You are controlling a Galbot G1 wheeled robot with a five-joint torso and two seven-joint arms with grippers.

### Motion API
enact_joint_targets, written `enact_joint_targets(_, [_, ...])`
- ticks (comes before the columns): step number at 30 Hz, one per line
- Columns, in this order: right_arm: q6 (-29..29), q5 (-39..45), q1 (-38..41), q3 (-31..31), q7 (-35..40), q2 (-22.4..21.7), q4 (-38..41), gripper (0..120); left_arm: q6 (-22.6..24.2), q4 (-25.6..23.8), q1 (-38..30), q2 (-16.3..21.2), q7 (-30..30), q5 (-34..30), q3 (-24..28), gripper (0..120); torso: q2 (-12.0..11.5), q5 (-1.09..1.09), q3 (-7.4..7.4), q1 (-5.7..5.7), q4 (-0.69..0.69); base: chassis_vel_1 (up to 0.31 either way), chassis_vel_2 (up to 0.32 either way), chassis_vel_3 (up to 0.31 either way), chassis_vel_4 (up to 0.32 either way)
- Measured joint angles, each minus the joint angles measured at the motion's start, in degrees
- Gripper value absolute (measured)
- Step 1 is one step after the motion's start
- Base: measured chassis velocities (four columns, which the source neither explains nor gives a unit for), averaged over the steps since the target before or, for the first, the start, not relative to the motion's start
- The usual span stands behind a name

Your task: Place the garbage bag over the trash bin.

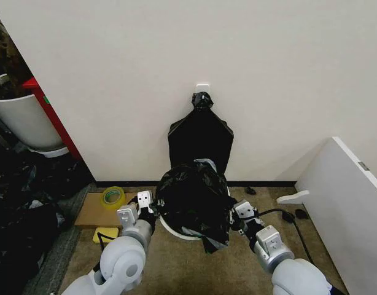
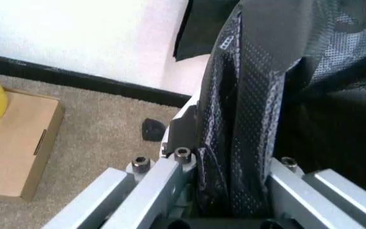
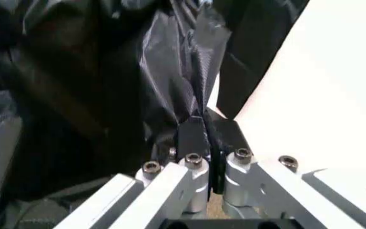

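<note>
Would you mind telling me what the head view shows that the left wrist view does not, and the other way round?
The head view alone shows both grippers, left and right, flanking the garbage bag draped on the trash bin, with a tied black bag on the wall. The left wrist view alone shows film pinched between the left gripper's fingers. Both show the yellow tape roll on the cardboard box.
</note>
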Motion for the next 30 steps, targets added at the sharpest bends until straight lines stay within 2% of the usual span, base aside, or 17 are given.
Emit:
enact_joint_targets(6, [0.4, 1.6, -0.3, 1.3, 1.7, 0.4, -0.3, 0, -0.4, 0.4, 0.3, 0.1, 0.5, -0.5, -0.7, 0, 0.0, 0.00, 0.00, 0.00, 0.00, 0.000, 0.000, 0.000, 0.000])
enact_joint_targets(10, [0.9, 2.2, -0.9, 2.5, 2.0, 0.4, -1.4, 0, -3.0, 1.8, 0.4, 0.2, 2.9, -2.5, -1.4, 0, 0.0, 0.00, 0.00, 0.00, 0.00, 0.000, 0.000, 0.000, 0.000])
enact_joint_targets(12, [0.9, 4.8, -1.0, 2.8, 2.3, 0.4, -1.8, 0, -5.2, 2.8, 0.2, 0.1, 4.7, -4.3, -1.7, 0, 0.0, 0.00, 0.00, 0.00, 0.00, 0.000, 0.000, 0.000, 0.000])
enact_joint_targets(14, [0.7, 11.5, -1.0, 3.3, 2.7, 0.3, -2.1, 0, -7.8, 3.1, 0.1, 0.0, 7.7, -5.6, -2.1, 0, 0.0, 0.00, 0.00, 0.00, 0.00, 0.000, 0.000, 0.000, 0.000])
enact_joint_targets(15, [0.7, 11.5, -1.0, 3.3, 2.7, 0.3, -2.1, 0, -7.8, 3.1, 0.1, 0.0, 7.7, -5.6, -2.1, 0, 0.0, 0.00, 0.00, 0.00, 0.00, 0.000, 0.000, 0.000, 0.000])
enact_joint_targets(18, [1.5, 20.1, -0.8, 4.2, 1.1, 0.2, -3.2, 0, -9.5, 2.5, 0.1, 0.0, 9.7, -6.7, -2.4, 0, 0.0, 0.00, 0.00, 0.00, 0.00, 0.000, 0.000, 0.000, 0.000])
enact_joint_targets(25, [4.5, 22.8, -1.2, 4.0, -2.4, 0.1, -3.7, 0, -8.5, 1.9, 0.3, -0.1, 7.9, -6.6, -2.6, 0, 0.0, 0.00, 0.00, 0.00, 0.01, 0.000, 0.000, 0.000, 0.000])
enact_joint_targets(27, [5.0, 22.7, -1.4, 4.0, -2.2, 0.2, -3.6, 3, -8.2, 2.0, 0.3, -0.2, 7.2, -6.6, -2.7, 0, 0.0, 0.01, 0.00, 0.00, 0.00, 0.000, 0.000, 0.000, 0.000])
enact_joint_targets(30, [6.5, 21.7, -2.3, 4.5, -0.9, -0.1, -2.3, 18, -7.0, 1.9, 0.4, -0.4, 4.7, -6.7, -2.8, 0, 0.0, 0.00, 0.00, 0.00, -0.01, 0.000, 0.000, 0.000, 0.000])
